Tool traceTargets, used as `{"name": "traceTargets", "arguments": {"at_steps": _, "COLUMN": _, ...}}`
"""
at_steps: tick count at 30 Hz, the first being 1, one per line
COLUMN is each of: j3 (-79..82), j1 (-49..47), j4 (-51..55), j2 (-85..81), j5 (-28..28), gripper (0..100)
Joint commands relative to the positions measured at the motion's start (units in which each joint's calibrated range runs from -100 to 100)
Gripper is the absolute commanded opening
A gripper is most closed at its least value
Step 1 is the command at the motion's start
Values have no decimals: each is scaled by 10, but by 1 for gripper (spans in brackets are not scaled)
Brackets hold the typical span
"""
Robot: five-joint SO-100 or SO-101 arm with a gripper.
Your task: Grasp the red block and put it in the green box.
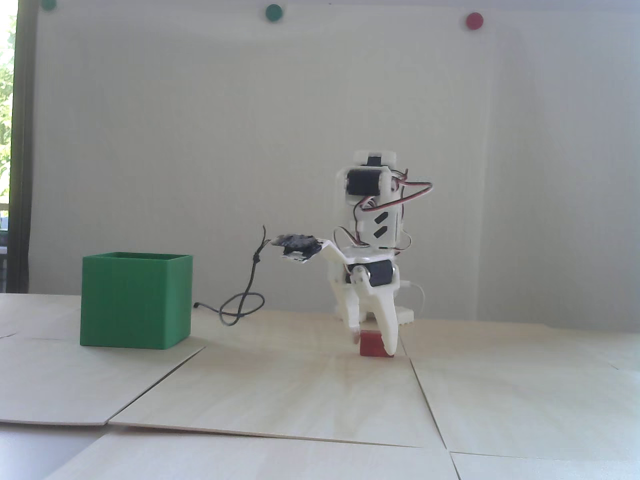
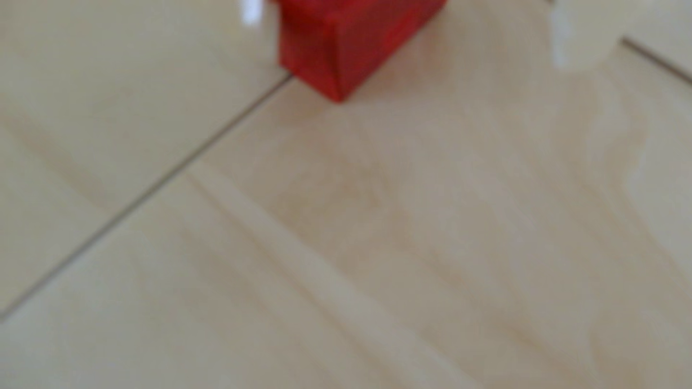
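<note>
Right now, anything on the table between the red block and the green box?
In the fixed view, only a looped black cable, set back behind the direct line. The wooden table between green box and red block is bare.

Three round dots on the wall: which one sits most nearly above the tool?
The red dot, at the right in the fixed view. The two green dots are further left; the tool straddles the red block.
</note>
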Motion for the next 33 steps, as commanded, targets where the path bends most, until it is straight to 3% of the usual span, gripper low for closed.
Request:
{"name": "traceTargets", "arguments": {"at_steps": 1, "j3": -48, "j1": -20, "j4": -9, "j2": -17, "j5": 38, "gripper": 26}}
{"name": "traceTargets", "arguments": {"at_steps": 20, "j3": -42, "j1": -45, "j4": -12, "j2": -17, "j5": 281, "gripper": 26}}
{"name": "traceTargets", "arguments": {"at_steps": 33, "j3": -42, "j1": -50, "j4": -12, "j2": -17, "j5": 290, "gripper": 26}}
